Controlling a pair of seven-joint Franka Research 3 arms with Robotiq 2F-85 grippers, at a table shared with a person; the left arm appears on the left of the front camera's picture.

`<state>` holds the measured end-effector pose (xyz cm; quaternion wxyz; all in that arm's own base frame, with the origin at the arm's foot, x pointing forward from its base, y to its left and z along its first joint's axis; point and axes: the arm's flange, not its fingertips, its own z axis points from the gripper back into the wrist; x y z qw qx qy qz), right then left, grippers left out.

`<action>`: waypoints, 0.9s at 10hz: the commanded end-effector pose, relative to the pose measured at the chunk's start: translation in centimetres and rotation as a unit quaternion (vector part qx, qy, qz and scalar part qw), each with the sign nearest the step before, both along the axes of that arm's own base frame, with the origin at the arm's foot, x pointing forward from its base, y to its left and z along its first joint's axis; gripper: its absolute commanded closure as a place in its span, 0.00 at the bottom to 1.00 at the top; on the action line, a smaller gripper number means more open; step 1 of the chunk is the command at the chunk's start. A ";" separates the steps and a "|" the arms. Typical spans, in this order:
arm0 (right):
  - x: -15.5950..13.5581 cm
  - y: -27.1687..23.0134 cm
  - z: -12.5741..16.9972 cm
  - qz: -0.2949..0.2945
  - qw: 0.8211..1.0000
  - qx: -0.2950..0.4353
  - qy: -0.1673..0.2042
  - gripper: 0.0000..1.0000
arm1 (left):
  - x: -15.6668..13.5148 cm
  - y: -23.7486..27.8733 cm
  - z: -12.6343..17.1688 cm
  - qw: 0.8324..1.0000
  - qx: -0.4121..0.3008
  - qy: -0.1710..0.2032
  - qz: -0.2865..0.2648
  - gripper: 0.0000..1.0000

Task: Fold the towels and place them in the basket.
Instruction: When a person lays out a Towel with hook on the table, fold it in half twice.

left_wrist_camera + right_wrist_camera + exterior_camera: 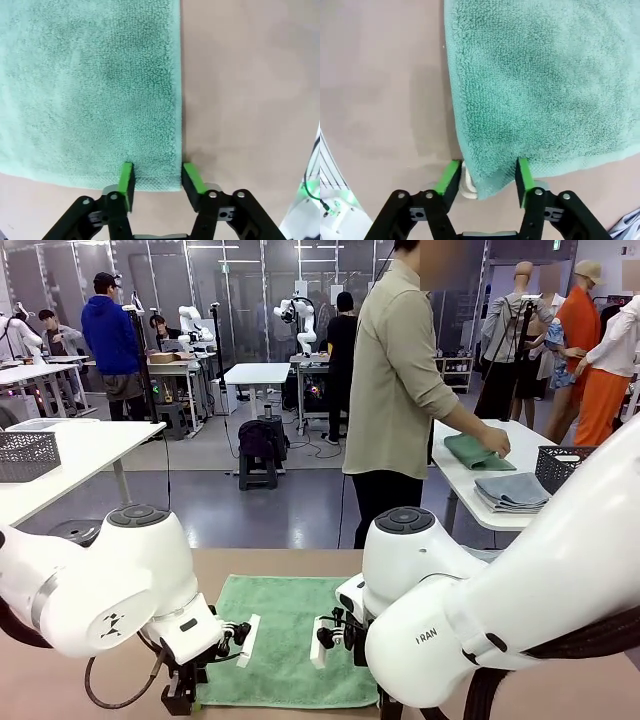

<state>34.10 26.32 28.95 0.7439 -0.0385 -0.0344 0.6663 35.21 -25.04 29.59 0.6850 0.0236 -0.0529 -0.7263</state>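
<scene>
A mint green towel (285, 635) lies flat on the tan table between my two arms. My left gripper (159, 180) is open, its green pads (127, 179) straddling one near corner of the towel (90, 85). My right gripper (486, 180) is open too, astride the other near corner of the towel (540, 85), where a small white tag (466, 184) shows. At a white table at the far right, a person's hand (495, 443) rests on a folded green towel (470, 453) beside folded blue-grey towels (512, 492) and the dark mesh basket (562, 468).
The left arm (110, 590) and right arm (480, 610) bulk large over the near table edge. Bare tan tabletop (250, 90) flanks the towel on both sides. A paler grey mesh basket (25, 455) stands on a white table at the far left.
</scene>
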 end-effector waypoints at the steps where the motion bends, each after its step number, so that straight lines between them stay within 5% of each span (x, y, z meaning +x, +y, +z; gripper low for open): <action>1: -0.3 -0.1 -0.8 -0.008 1.000 0.000 -0.005 0.77 | -0.8 0.3 -1.2 1.000 0.011 -0.009 0.005 0.71; 4: -0.1 -0.2 -0.5 -0.009 1.000 -0.002 -0.002 1.00 | -0.6 -0.3 -1.0 1.000 0.010 -0.007 0.007 1.00; 9: 0.4 -0.4 0.3 -0.012 1.000 -0.005 0.009 1.00 | -0.4 -0.3 0.1 1.000 0.007 -0.012 0.011 1.00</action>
